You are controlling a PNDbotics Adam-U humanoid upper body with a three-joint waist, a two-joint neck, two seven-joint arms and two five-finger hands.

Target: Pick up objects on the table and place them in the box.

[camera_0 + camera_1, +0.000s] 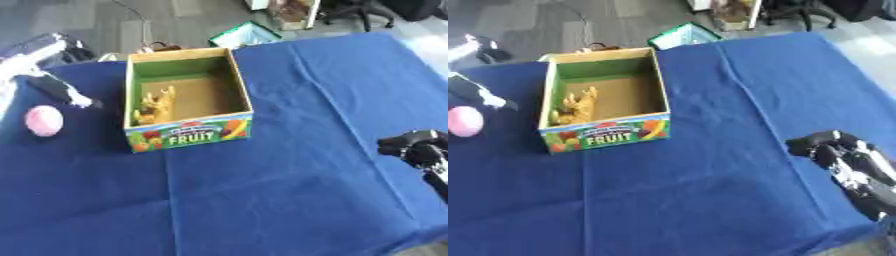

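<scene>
Fingers (77, 98) of our left hand (52, 85) reach out nearly sideways just above the pink ball (44, 120), at nine o'clock of the box (188, 100). Inside lies a yellow toy (156, 106). Our right hand (837, 147) rests curled, empty, at four o'clock.

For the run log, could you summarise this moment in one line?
box: holds yellow toy | pink ball: on table, left of box | left hand: near ball | right hand: idle
</scene>
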